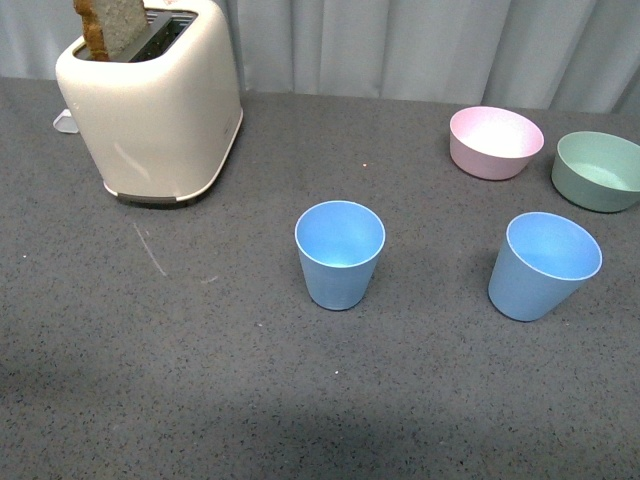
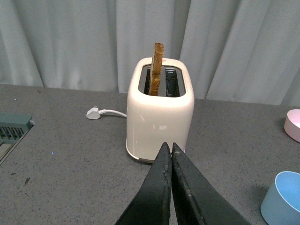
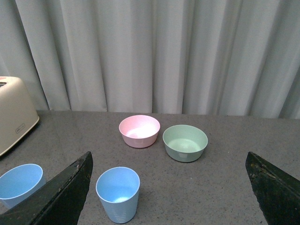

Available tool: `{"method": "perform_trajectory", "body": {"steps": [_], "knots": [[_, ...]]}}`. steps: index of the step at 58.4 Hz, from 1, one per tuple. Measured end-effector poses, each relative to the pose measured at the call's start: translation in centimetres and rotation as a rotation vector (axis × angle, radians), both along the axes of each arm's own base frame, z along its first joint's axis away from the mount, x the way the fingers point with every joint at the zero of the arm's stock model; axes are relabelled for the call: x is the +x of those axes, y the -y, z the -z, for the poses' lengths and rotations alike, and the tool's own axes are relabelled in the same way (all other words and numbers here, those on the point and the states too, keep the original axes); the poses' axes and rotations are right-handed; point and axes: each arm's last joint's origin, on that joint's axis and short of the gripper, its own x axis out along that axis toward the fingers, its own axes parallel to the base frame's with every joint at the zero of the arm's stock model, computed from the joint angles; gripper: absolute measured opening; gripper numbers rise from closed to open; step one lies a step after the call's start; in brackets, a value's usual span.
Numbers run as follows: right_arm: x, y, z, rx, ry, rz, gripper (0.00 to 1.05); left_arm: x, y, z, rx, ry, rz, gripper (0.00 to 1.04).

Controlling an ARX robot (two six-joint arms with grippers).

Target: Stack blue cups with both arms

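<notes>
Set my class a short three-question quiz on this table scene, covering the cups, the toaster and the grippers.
1. True or false: the middle blue cup is stacked inside the right blue cup.
2. What stands in the slot of the toaster? A. a slice of toast B. a fork C. nothing
3. Fill the gap: the left gripper is shut on nothing, while the right gripper is ___.

Key: 1 false, the cups stand apart, both upright on the table; 2 A; 3 open.
</notes>
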Motion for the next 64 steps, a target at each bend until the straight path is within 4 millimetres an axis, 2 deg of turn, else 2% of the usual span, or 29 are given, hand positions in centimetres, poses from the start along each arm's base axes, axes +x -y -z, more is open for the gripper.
{"method": "perform_trajectory", "body": {"steps": [12,64], "knots": [[0.0,0.0,0.0,0.0,0.0,0.0,0.95,-1.5,-1.3,-0.1,-0.001,0.002,-0.006,0.04],[0.0,0.0,0.0,0.0,0.0,0.0,0.95,-4.9,-1.3,-1.1,-0.001,0.037,-0.001,0.04]]}}
